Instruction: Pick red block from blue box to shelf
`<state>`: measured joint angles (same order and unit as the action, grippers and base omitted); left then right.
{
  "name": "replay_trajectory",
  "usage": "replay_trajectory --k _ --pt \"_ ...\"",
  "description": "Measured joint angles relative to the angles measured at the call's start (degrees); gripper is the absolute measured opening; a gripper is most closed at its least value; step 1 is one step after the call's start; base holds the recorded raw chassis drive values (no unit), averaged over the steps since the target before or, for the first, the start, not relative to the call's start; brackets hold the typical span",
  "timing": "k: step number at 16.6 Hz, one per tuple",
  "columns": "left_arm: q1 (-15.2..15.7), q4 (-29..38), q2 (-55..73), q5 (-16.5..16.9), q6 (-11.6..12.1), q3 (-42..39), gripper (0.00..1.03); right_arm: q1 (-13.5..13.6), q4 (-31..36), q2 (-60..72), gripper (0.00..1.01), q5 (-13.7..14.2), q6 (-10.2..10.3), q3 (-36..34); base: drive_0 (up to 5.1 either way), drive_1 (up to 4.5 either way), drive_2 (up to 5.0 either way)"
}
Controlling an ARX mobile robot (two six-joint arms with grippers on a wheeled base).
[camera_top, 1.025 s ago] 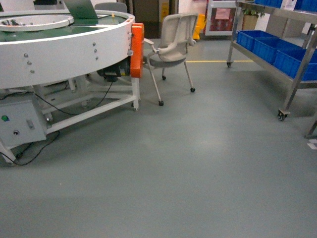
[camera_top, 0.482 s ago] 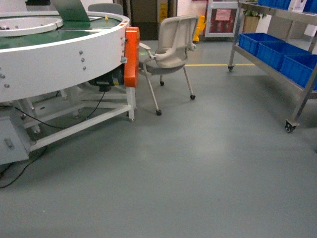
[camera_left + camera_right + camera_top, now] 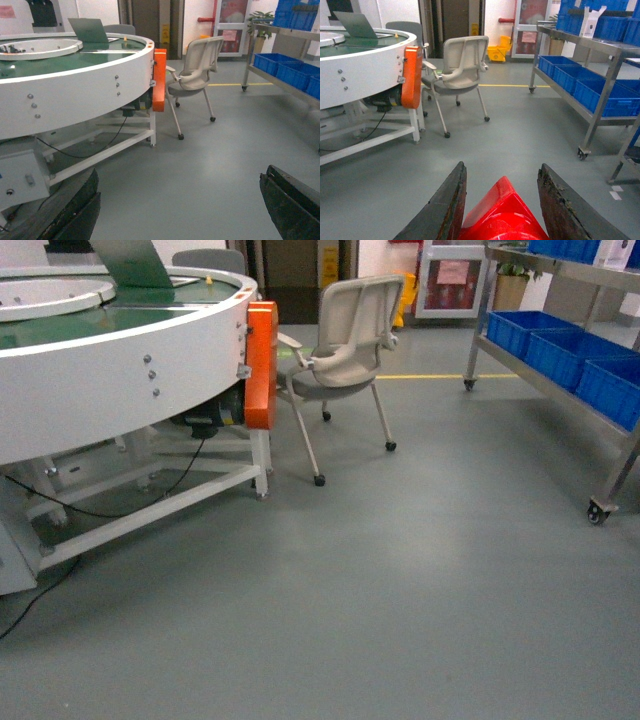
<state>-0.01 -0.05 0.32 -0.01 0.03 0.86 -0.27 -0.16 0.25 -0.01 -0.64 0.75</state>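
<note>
Right pincer (image 3: pixel 502 210) grips red block (image 3: pixel 502 217); head view misses it.

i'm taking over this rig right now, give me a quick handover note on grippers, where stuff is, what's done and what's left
Right gripper: shut on the red block, seen between its fingers in the right wrist view.
Left gripper: open, nothing between its fingers.
The shelf stands ahead to the right, with blue crates on its tiers. The blue box is not in any view.
The round white conveyor table and a grey chair are to the left.
Done: block picked and in hand.
Left: drive to the shelf and set the block on a tier, probably steering right, clear of the chair.
</note>
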Motion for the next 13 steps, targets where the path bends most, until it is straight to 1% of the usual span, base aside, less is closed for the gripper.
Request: replay_trajectory --k 13 --pt "0.0 -0.2 0.0 -0.1 0.0 0.0 0.98 0.0 -0.1 0.0 0.38 0.0 0.0 0.0 0.0 4.14 -4.1"
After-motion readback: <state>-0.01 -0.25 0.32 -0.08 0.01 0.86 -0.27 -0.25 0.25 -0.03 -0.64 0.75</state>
